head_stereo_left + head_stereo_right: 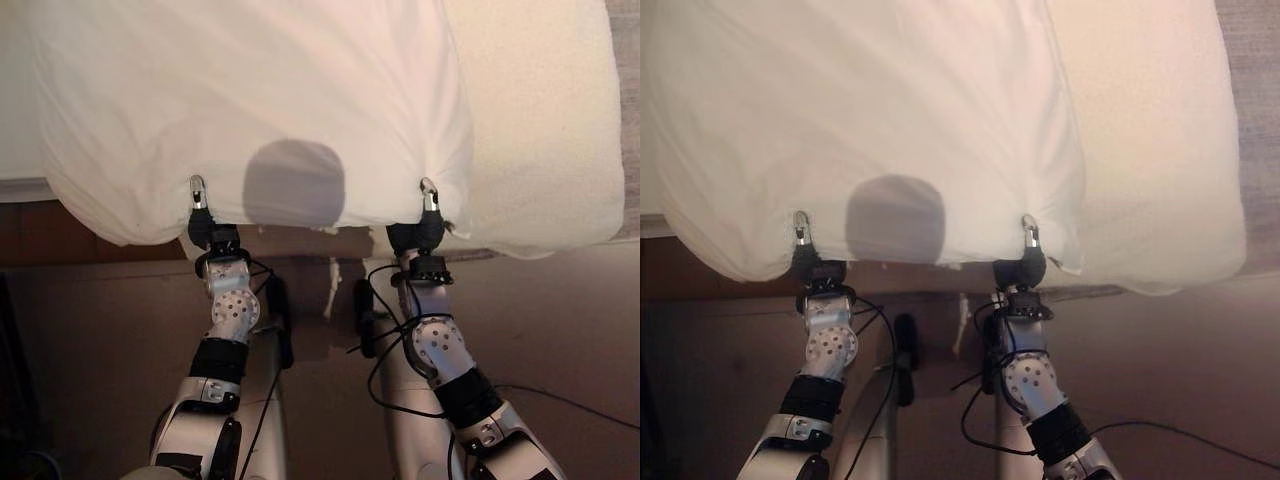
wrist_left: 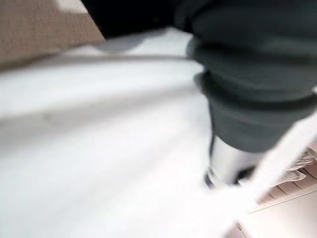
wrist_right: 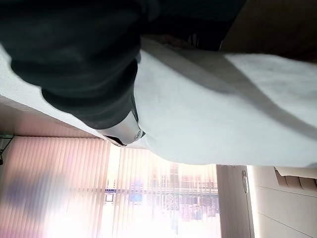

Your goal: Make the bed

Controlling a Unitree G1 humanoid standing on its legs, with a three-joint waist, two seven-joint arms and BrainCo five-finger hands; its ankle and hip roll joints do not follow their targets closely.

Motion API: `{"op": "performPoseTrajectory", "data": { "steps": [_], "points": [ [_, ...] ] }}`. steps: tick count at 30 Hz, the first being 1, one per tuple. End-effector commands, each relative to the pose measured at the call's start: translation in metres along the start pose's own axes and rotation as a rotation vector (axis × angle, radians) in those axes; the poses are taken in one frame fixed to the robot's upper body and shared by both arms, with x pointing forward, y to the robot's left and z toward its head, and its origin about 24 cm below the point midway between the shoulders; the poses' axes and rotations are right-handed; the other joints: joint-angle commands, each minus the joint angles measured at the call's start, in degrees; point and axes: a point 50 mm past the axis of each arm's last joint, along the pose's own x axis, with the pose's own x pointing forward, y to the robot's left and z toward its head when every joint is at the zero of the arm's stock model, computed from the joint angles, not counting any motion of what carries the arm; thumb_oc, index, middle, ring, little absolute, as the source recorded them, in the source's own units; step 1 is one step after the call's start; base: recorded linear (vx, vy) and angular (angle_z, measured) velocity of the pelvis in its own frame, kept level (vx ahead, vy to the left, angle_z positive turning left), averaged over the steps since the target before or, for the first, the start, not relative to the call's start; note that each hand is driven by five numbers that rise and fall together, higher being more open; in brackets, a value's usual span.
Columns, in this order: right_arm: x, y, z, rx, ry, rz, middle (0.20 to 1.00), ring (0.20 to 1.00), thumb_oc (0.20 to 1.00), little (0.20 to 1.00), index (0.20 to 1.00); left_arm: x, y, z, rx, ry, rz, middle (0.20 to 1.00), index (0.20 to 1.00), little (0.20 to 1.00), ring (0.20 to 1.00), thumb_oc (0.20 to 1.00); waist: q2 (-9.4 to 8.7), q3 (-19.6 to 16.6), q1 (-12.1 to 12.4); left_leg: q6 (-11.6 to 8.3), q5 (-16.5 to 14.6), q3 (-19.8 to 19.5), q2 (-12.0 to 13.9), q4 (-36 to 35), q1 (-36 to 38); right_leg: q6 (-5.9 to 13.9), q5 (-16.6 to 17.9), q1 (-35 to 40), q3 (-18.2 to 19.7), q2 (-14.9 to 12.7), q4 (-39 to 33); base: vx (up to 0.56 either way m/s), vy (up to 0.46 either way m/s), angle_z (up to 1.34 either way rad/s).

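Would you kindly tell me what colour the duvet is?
Plain white duvet, no pattern; clearest in the left eye view.

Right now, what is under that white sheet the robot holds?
Beside the white sheet, cream bedding shows. The right hand pinches its near edge, and the left hand is closing on it; whatever lies beneath stays covered.

Brown floor (image 1: 90, 330) below; bright window with vertical blinds (image 3: 64, 188); pale wall (image 3: 282, 198) beside
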Motion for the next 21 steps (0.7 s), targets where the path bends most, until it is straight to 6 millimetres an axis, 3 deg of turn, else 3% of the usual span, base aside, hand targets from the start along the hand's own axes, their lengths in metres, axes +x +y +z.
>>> {"op": "performPoseTrajectory", "data": {
  "steps": [1, 11, 14, 17, 18, 19, 20, 21],
  "points": [
    [-0.014, 0.022, 0.044, -0.062, -0.177, 0.141, 0.2, 0.2, 0.2, 0.2, 0.2, 0.011, 0.012, 0.074, 0.037, -0.337, 0.044, 0.2, 0.2, 0.2, 0.2, 0.2, 2.53, -5.25, -1.15, 1.41, -4.1, 1.87, -1.92, 2.28, -0.67, 4.37, 5.77, 1.59, -0.85, 1.2, -9.91, 0.0, -0.002, -0.04],
    [-0.02, 0.002, 0.054, -0.179, -0.175, 0.032, 0.2, 0.2, 0.2, 0.2, 0.2, -0.002, 0.027, 0.051, 0.001, -0.259, 0.081, 0.2, 0.2, 0.2, 0.2, 0.2, 4.9, -5.59, -1.32, 0.42, -1.49, 1.52, -2.85, -2.33, 6.06, 3.87, 4.62, 8.13, -0.47, 1.15, -11.75, 0.03, -0.054, 0.01],
    [-0.023, -0.016, 0.076, -0.354, -0.175, -0.034, 0.2, 0.2, 0.2, 0.2, 0.2, -0.009, 0.032, 0.039, 0.058, -0.186, 0.026, 0.2, 0.2, 0.2, 0.2, 0.2, 4.26, -3.86, -0.44, -4.75, 4.7, -0.06, -2.91, 4.57, 5.68, 2.63, 3.25, 14.56, -1.43, 0.36, -14.2, 0.03, -0.147, 0.14],
    [-0.027, -0.026, 0.079, -0.363, -0.179, -0.07, 0.2, 0.2, 0.2, 0.2, 0.2, -0.014, 0.026, 0.035, 0.044, -0.179, -0.019, 0.2, 0.2, 0.2, 0.2, 0.2, 3.18, -3.73, 0.07, -4.08, 4.23, -2.77, -3.71, 4.46, 6.57, 2.29, 3.44, 16.36, -1.75, 0.24, -14.51, 0.03, -0.041, 0.45],
    [-0.029, -0.03, 0.082, -0.376, -0.191, -0.091, 0.2, 0.2, 0.2, 0.2, 0.2, -0.016, 0.023, 0.035, 0.039, -0.18, -0.031, 0.2, 0.2, 0.2, 0.2, 0.2, 2.7, -3.89, -0.05, -3.0, 3.71, -4.09, -1.61, 1.7, 8.71, 2.32, 2.32, 16.76, -1.53, 0.38, -13.64, 0.09, 0.042, 0.07],
    [-0.029, -0.035, 0.086, -0.39, -0.199, -0.111, 0.2, 0.2, 0.2, 0.2, 0.2, -0.017, 0.02, 0.039, 0.052, -0.193, -0.053, 0.2, 0.2, 0.2, 0.2, 0.2, 1.94, -3.96, 0.08, -1.81, 4.24, -6.41, 2.84, -6.05, 12.84, 2.83, 1.32, 17.89, -1.04, 0.46, -12.99, 0.13, 0.097, -0.04],
    [-0.03, -0.037, 0.088, -0.394, -0.202, -0.115, 0.2, 0.2, 0.2, 0.2, 0.2, -0.018, 0.018, 0.042, 0.052, -0.209, -0.068, 0.2, 0.2, 0.2, 0.2, 0.2, 1.7, -3.97, 0.67, -2.06, 7.33, -8.18, 5.26, -13.89, 15.73, 3.15, 1.28, 17.64, -0.71, 0.89, -12.5, 0.13, 0.277, -0.23],
    [-0.032, -0.041, 0.093, -0.391, -0.227, -0.14, 0.2, 0.2, 0.2, 0.2, 0.2, -0.018, 0.013, 0.044, 0.055, -0.22, -0.097, 0.2, 0.2, 0.2, 0.2, 0.2, 1.47, -4.11, 1.55, -3.14, 11.55, -11.09, 9.26, -21.72, 17.15, 4.15, 0.42, 16.5, 0.17, 0.96, -10.34, 0.07, 0.22, -0.18]
  ]
}}
